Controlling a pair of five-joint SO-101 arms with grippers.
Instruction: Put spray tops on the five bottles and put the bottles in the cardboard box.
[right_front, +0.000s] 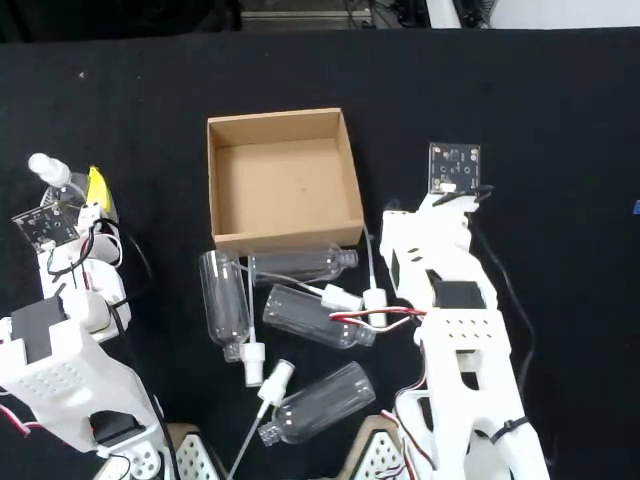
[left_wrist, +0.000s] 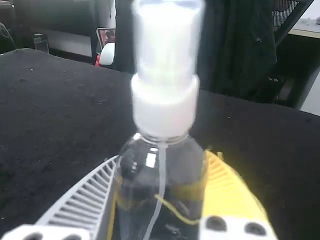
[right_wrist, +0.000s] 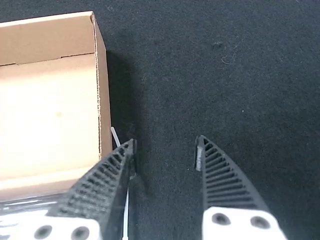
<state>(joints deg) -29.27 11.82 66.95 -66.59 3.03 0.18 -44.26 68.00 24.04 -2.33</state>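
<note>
Probably light, slick and squashable, the bottle (left_wrist: 155, 200) sits clamped by its body in the left hand (left_wrist: 162, 162), well apart from the cardboard box (right_front: 285, 240), a sound hold below the spray top (left_wrist: 164, 107), while the right hand (right_wrist: 165, 150) gapes empty

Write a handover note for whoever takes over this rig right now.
Left end effector: shut on a bottle with its spray top fitted.
Right end effector: open, empty, beside the cardboard box.
Done: one bottle topped; box empty.
To do: box that bottle; top and box the four bottles lying in front of the box among loose spray tops.
</note>
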